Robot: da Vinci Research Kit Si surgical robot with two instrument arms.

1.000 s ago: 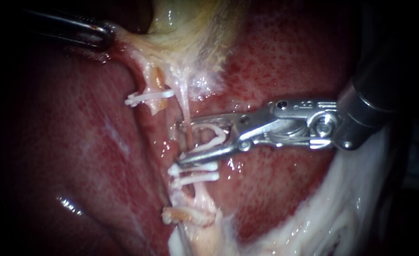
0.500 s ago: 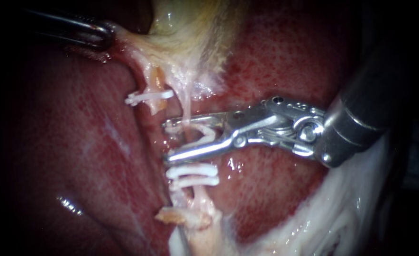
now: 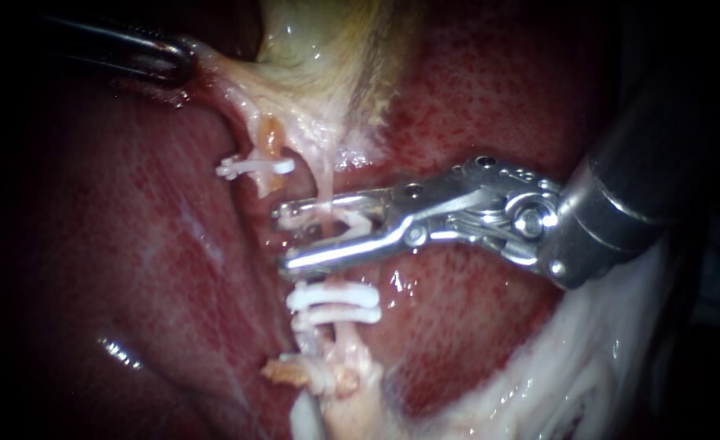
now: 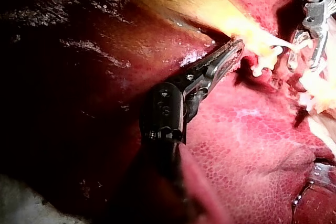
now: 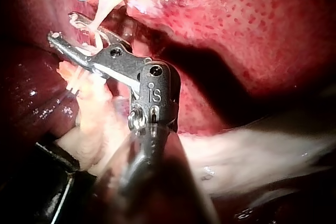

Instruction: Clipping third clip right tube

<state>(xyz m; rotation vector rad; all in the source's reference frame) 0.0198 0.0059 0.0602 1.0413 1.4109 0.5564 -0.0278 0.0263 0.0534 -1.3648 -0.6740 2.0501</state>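
Just above the two seated clips, the right instrument holds a clip in part-closed jaws astride the right tube. Left instrument jaws clamp gallbladder. Squeeze square-on, tips past the tube.

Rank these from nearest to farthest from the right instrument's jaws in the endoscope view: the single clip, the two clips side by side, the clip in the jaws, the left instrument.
From the right instrument:
1. loaded clip, between its jaws.
2. paired clips, just below the lower jaw.
3. single clip, above and to the left.
4. left instrument, far upper left, gripping pale tissue.
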